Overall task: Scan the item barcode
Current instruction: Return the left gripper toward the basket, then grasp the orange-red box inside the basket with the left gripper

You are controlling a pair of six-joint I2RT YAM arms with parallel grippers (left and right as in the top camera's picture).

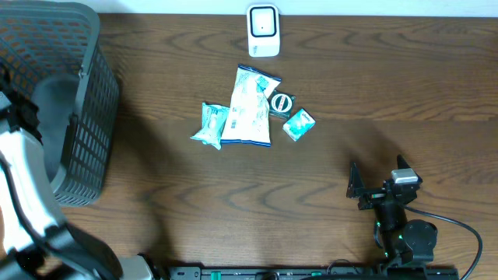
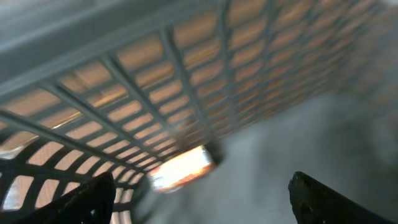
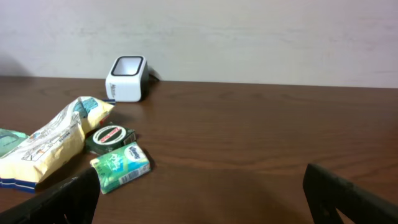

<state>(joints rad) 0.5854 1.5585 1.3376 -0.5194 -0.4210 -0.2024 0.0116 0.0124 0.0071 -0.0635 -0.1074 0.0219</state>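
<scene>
The white barcode scanner point(image 1: 263, 31) point(image 3: 127, 78) stands at the table's far edge. Items lie in a cluster before it: a pale snack bag point(image 1: 250, 107) point(image 3: 50, 146), a small teal pack point(image 1: 211, 124), a round green tin point(image 1: 280, 103) point(image 3: 110, 138) and a green tissue pack point(image 1: 299, 124) point(image 3: 121, 166). My right gripper point(image 1: 378, 177) point(image 3: 202, 205) hovers open near the front right, well short of them and empty. Inside the grey basket point(image 1: 93, 117), my left gripper point(image 2: 199, 208) is open with nothing between its fingers. A blurred bright orange-white item point(image 2: 183, 168) lies just beyond it on the basket floor.
The basket's lattice wall point(image 2: 155, 87) rises close ahead of the left gripper. In the overhead view my white left arm point(image 1: 23, 194) runs up the left edge into the basket. Bare dark wood point(image 1: 233, 194) lies between the item cluster and the table's front edge.
</scene>
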